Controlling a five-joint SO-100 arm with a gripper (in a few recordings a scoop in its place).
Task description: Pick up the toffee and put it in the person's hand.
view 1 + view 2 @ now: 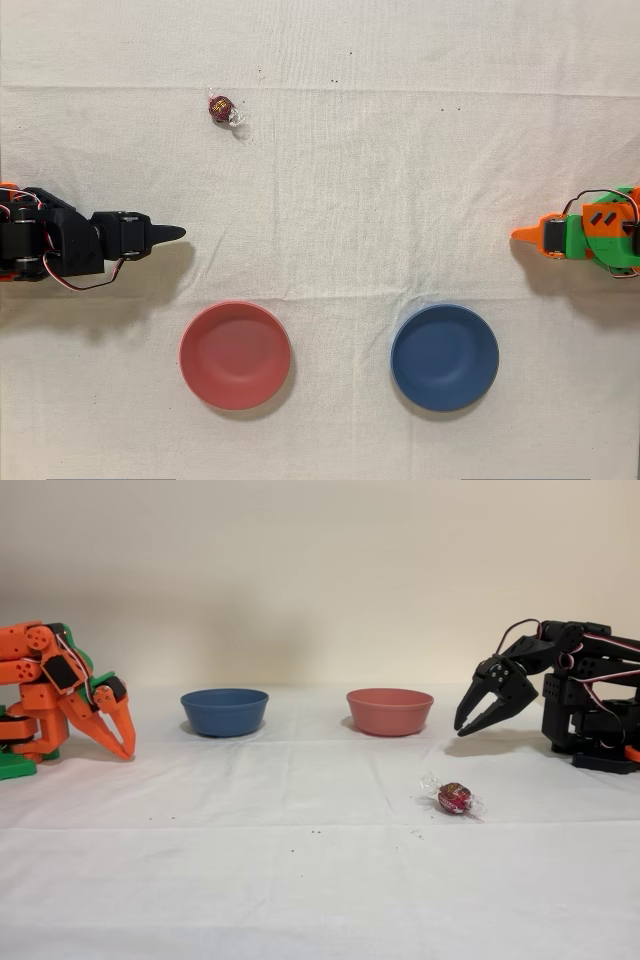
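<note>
The toffee (454, 798) lies on the white worktop (300, 880), near the front in the fixed view. The black arm's claw (470, 723) hangs apart, empty, beside the red bowl (389, 711).

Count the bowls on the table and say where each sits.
2. In the overhead view, the red bowl sits lower left, the blue bowl lower right. Nothing seems hidden.

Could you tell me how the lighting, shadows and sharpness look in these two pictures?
Overhead view: even light, soft shadows below the black gripper and both bowls, all sharp. Fixed view: the toffee wrapper glints a little, a faint shadow lies under the gripper, focus holds throughout.
</note>
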